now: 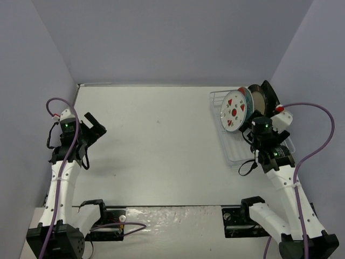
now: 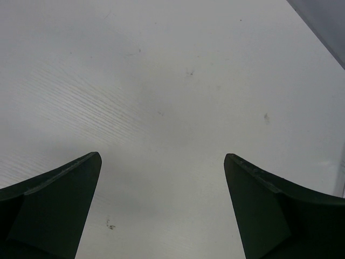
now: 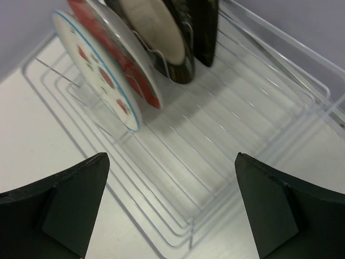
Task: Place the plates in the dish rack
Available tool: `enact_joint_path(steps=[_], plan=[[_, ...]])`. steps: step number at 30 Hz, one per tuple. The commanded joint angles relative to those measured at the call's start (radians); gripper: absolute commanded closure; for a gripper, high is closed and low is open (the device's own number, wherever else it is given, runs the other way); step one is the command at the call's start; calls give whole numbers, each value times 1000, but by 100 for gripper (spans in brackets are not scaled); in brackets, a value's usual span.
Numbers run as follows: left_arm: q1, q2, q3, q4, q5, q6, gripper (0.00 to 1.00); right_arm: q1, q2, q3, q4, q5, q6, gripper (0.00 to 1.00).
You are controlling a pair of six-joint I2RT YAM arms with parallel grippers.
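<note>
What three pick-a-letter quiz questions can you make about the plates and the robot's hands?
1. Where are the plates? A lying flat in a pile; B standing in the dish rack; C held up in the air.
2. What colour are the slices on the front plate? A blue; B yellow; C red.
3. How is the right gripper? A open and empty; B shut on a plate; C shut on nothing.
Answers: B, they stand on edge between the rack's wires; C, red watermelon slices show on its white face; A, its fingers stand wide apart with nothing held between them.
</note>
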Motion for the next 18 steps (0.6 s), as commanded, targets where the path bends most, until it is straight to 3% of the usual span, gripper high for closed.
enact_joint_path(steps=[1, 18], plan=[[-5, -14, -6, 18, -69, 26, 3, -6, -121, -113, -37, 112, 154, 0], [-10, -20, -38, 30, -65, 35, 3, -6, -221, -146, -105, 211, 133, 0]])
